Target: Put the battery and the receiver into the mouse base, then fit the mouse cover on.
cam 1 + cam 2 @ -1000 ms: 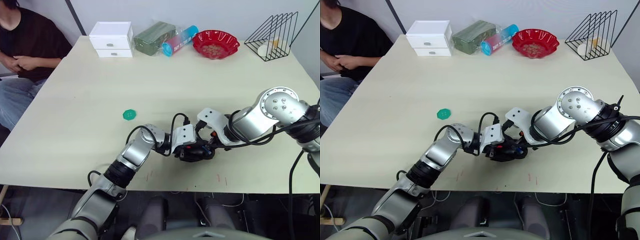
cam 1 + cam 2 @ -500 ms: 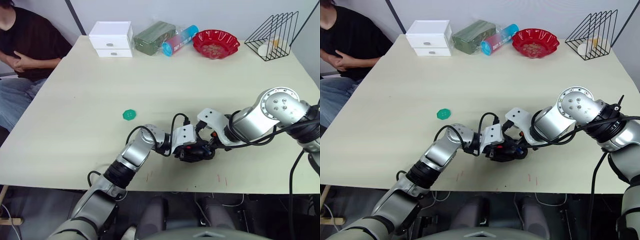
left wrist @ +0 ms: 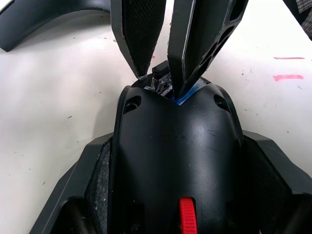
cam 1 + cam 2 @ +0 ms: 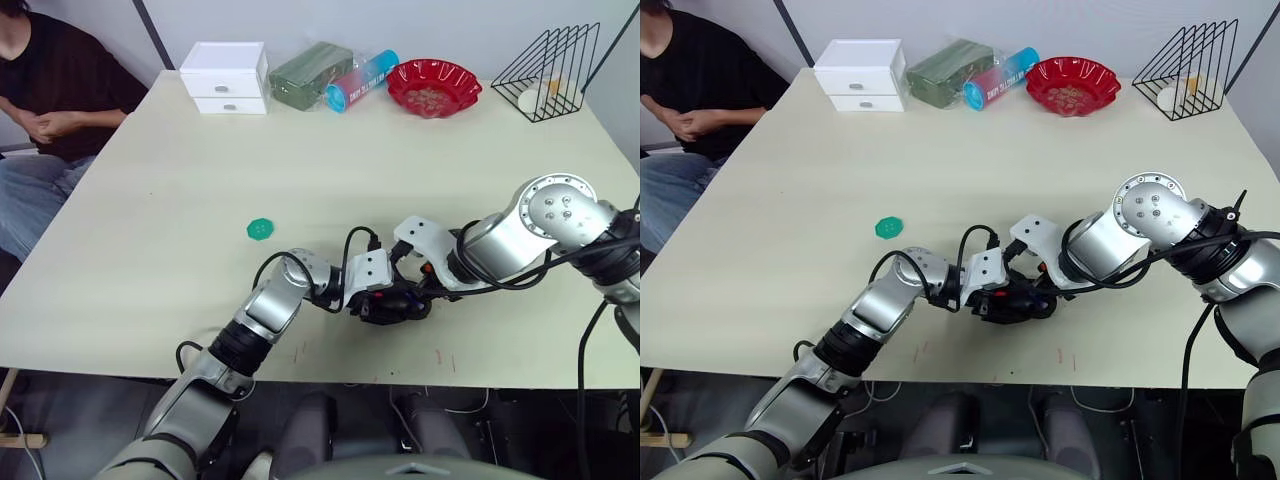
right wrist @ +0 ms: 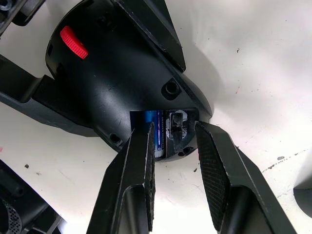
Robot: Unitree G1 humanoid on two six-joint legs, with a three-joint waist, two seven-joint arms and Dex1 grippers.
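While the left claw (image 3: 63, 195) grips the mouse base (image 5: 112, 78) at the near tabletop (image 4: 300, 180) edge, the right claw (image 5: 173, 146), slightly open, seems to seat the battery (image 5: 155, 127), so next I would move the right claw away to the right to fetch the cover

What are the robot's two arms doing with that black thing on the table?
The robot is putting a computer mouse together. Its left claw grips the black mouse base from both sides, near the table's front edge. The right claw has its two fingers spread at the open end of the base, where the blue battery already sits in its slot. The mouse cover lies on the table close by, not fitted yet. A green disc lies farther off, and a person sits watching at the table's corner.
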